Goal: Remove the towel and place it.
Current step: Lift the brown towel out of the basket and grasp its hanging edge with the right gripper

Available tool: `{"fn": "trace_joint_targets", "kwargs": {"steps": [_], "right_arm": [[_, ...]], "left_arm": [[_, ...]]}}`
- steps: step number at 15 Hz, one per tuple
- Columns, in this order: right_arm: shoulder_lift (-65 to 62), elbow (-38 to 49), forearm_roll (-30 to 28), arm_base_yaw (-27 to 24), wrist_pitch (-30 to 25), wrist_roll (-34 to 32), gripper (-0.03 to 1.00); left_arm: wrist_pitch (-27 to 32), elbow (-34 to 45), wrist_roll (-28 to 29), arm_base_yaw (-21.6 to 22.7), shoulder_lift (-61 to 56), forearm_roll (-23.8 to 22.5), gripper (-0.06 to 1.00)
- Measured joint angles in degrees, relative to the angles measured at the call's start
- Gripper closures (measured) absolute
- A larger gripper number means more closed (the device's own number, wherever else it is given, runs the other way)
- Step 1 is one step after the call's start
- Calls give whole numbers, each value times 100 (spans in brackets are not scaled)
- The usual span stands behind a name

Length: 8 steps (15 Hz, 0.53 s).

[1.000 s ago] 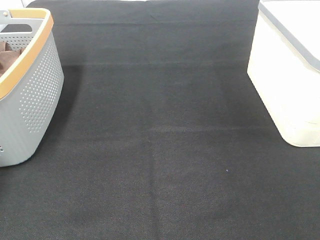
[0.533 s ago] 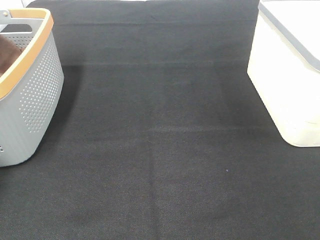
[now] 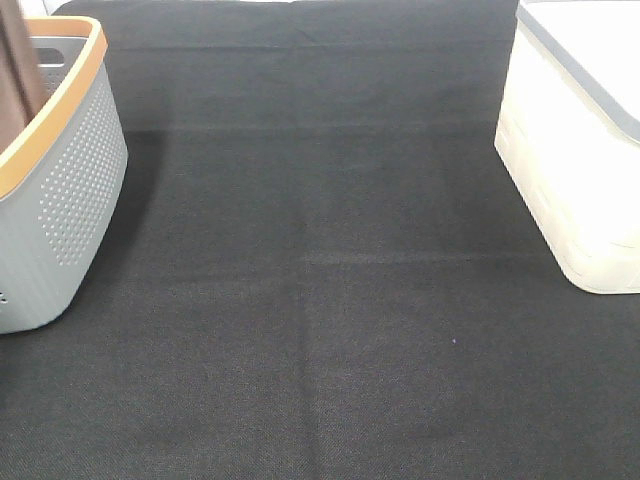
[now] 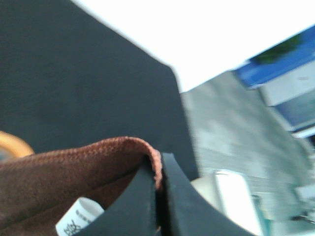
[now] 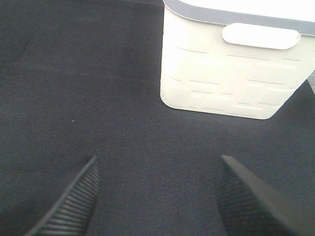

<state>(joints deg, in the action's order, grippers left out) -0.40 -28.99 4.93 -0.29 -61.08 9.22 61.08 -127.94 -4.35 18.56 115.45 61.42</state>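
The rust-brown towel [image 3: 15, 70] hangs stretched upward out of the grey basket [image 3: 60, 190] at the far left of the high view; the gripper holding it is out of that frame. In the left wrist view my left gripper [image 4: 158, 191] is shut on the towel's hemmed edge [image 4: 74, 167], and its white tag [image 4: 78, 223] shows just below. My right gripper [image 5: 157, 196] is open and empty, well above the black cloth, with the white bin ahead of it.
A white lidded bin [image 3: 580, 150] stands at the right edge of the table; it also shows in the right wrist view [image 5: 236, 64]. The black table cloth [image 3: 320, 300] lies between basket and bin.
The towel has risen from lying low inside the basket to hanging drawn up above its rim. The basket and the bin have not moved.
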Motion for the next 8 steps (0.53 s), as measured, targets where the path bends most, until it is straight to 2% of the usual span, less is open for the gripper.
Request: {"fn": "trace_joint_targets", "kwargs": {"steps": [4, 5, 6, 8], "right_arm": [[57, -11, 34, 0, 40, 0, 37], [57, -11, 34, 0, 40, 0, 37], [309, -97, 241, 0, 252, 0, 37], [917, -183, 688, 0, 739, 86, 38]], "left_arm": [[-166, -11, -424, -384, -29, 1226, 94], [-166, -11, -424, -384, -29, 1226, 94], [-309, -11, -659, -670, -29, 1610, 94], [-516, -11, -957, -1123, -29, 1971, 94]]}}
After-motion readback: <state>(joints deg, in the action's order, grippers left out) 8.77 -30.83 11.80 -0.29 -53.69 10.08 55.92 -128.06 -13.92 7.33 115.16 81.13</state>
